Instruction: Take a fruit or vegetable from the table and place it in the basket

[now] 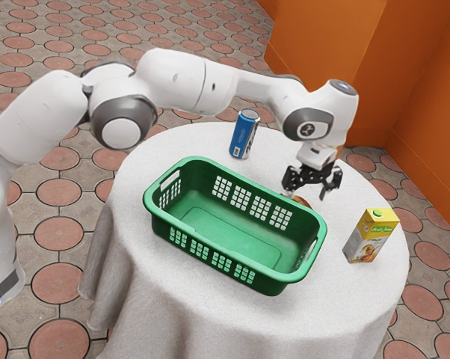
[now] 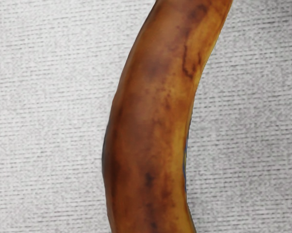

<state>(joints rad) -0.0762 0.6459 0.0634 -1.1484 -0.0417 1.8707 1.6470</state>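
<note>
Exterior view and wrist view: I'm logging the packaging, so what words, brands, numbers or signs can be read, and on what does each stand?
"Juice", as best it reads: on the carton; the word before it is too blurred.
Lettering on the blue can: too small to read.
Round sign on the arm, near its wrist: too small to make out.
Fruit and green basket: no lettering seen.

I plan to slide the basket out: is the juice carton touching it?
Apart. The exterior view plainly shows white tablecloth between the green basket and the juice carton.
</note>
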